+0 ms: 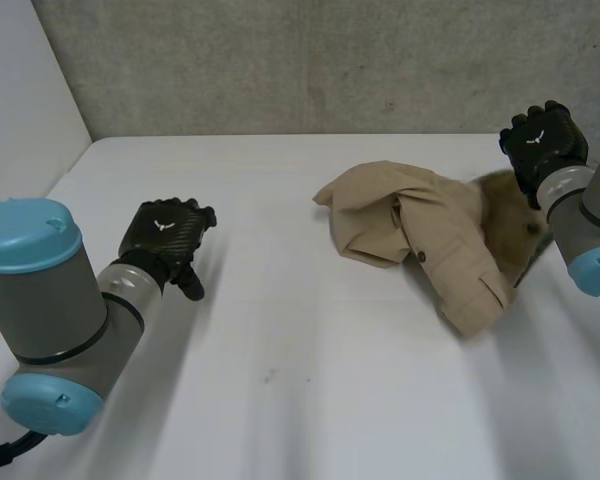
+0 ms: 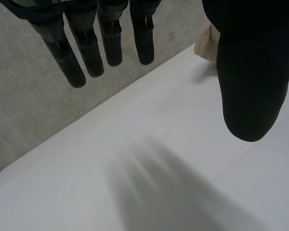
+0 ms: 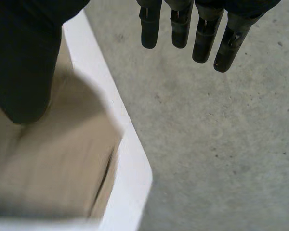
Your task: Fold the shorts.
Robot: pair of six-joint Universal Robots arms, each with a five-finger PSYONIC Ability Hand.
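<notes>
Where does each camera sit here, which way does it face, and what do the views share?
Head view: between and behind the arms, looking down at the table; shows the left hand and right hand.
Left wrist view: on the left wrist, looking along its open hand to bare table and the concrete wall.
Right wrist view: on the right wrist, looking past its open hand over the table's corner.
Shared: the shorts appear in all three.

No readable text; the left hand [image 1: 165, 238] and right hand [image 1: 545, 142] each bear a small white mark [image 1: 163, 225] (perhaps a logo).
</notes>
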